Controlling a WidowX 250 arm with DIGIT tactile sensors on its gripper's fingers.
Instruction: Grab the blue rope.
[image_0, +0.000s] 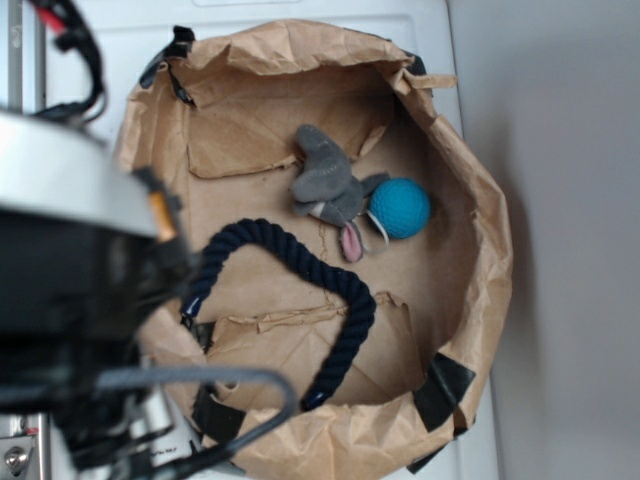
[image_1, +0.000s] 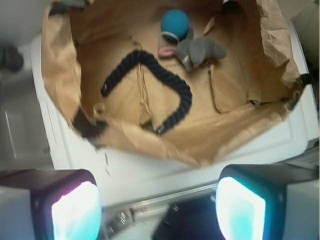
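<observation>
While bent, blue rope (image_0: 300, 262) lies inside paper bin (image_0: 480, 330) beside ball (image_0: 400, 208).

The exterior view looks steeply down into the brown paper basket (image_0: 480, 200) from above, partly blocked by the blurred arm at the near left. The wrist view faces the same basket (image_1: 60, 90) from farther back, above its rim, rotated roughly opposite; both share the basket floor

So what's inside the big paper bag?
Inside the paper bag lie a blue rope, a grey plush toy and a teal ball. The robot arm hides the bag's left edge.
</observation>
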